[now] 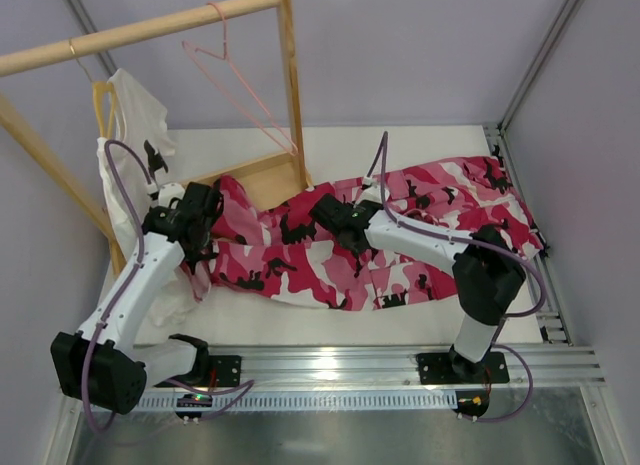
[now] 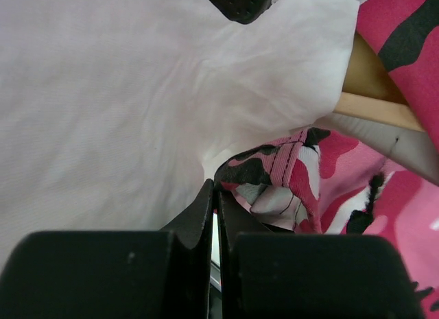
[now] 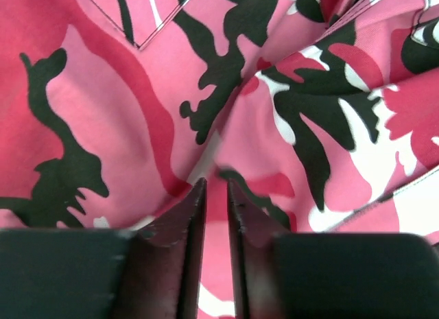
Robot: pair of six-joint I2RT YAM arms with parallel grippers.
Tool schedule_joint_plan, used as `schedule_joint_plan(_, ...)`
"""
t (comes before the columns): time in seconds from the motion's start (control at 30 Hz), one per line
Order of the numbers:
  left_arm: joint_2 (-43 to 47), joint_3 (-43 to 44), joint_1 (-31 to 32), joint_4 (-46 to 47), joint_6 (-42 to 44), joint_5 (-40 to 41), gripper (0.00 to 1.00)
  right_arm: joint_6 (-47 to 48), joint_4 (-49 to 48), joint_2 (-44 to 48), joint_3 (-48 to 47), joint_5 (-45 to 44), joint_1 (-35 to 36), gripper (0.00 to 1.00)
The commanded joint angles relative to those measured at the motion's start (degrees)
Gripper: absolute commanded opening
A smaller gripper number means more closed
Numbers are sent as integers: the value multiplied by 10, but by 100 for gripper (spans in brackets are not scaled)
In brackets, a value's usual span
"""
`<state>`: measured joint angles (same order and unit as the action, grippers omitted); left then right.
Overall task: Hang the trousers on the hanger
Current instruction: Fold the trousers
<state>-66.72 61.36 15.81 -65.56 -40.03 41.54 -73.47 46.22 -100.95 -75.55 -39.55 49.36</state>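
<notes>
- I can read no words, labels, brand names, numbers or signs in any of my three views.
- The white T-shirt point(image 1: 128, 110) has a black print point(image 1: 153, 159) in the overhead view. It is too small for me to tell whether it holds any letters.
- The trousers point(image 1: 450, 200) show only camouflage blotches of pink, magenta, white and black, with stitched seams. I see no lettering on the cloth.

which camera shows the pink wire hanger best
The top external view: the hanger hangs whole from the wooden rail, hook and triangle both visible. Neither wrist view shows it; the left sees the trousers and white shirt, the right only the trousers.
</notes>
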Motion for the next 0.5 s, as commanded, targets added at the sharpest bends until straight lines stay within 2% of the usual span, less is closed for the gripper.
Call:
schedule_joint_plan(0.0,5,29,-4,-35,1,27,0,63,-40,43,2,17,-4,30)
schedule_joint_plan(0.07,6,31,-4,-41,0,8,5,85,-46,70,7,25,-3,41)
schedule_joint_plan(0.13,11,40,-4,-57,-3,6,15,108,-46,99,10,32,-4,47)
schedule_joint_plan(0.17,12,45,-4,-65,-5,6,15,117,-48,99,13,37,-5,47)
schedule_joint_plan(0.2,14,53,-3,-76,-6,14,28,126,-49,115,14,41,-5,51)
schedule_joint_plan(0.27,18,83,-4,-94,-8,30,42,168,-61,132,21,62,-5,56)
schedule_joint_plan(0.37,18,139,-3,-125,0,42,46,220,-89,156,44,107,-7,63)
schedule_joint_plan(0.4,18,152,-3,-113,10,25,47,228,-110,164,64,118,-8,65)
schedule_joint_plan(0.47,25,162,-3,-64,46,-95,52,243,-141,187,90,158,-15,68)
